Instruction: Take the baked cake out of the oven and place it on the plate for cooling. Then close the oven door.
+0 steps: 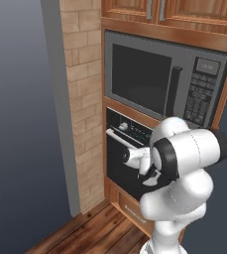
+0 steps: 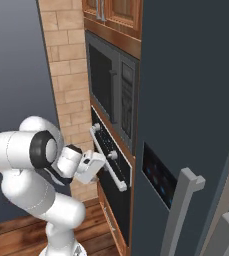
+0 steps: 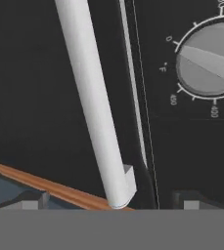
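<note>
The bar handle slants through my hand view; the knob sits at two o'clock. Jaws spread wide, holding nothing. I'd centre them astride the bar before clamping.

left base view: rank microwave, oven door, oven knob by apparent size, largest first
1. microwave, clearly largest.
2. oven door, smaller as seen, though the arm hides its right part, so its full extent is unsure.
3. oven knob, by far smallest.

i see the oven set in the wall under the microwave, brick column to its left. oven door upright, handle across its top, knob just above. gripper just before the handle.
</note>
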Controlling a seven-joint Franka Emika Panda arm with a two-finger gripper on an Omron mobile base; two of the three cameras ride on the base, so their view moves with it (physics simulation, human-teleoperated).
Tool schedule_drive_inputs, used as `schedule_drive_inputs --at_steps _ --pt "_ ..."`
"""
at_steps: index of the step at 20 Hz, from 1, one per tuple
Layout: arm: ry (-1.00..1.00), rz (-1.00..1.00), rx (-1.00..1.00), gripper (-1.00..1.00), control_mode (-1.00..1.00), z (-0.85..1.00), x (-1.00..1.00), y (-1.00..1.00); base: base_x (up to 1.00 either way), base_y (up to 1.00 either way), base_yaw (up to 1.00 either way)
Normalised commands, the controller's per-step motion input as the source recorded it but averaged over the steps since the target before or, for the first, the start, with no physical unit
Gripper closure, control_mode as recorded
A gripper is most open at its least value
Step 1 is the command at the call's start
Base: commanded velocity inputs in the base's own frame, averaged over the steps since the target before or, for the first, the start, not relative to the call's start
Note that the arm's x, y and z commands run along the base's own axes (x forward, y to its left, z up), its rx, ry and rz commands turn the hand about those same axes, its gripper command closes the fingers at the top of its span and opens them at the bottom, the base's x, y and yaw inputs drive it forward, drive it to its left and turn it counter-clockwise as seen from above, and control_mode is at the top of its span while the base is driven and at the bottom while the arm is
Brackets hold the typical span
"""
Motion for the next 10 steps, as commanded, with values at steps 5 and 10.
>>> schedule_drive_inputs --at_steps 5,10 --pt "0.03 0.00 -0.05 -1.00 -1.00 -0.30 0.42 -0.24 0.00 0.00 0.00" --pt "0.02 0.00 -0.04 -1.00 -1.00 -0.23 0.41 -0.29 0.00 0.00 0.00"
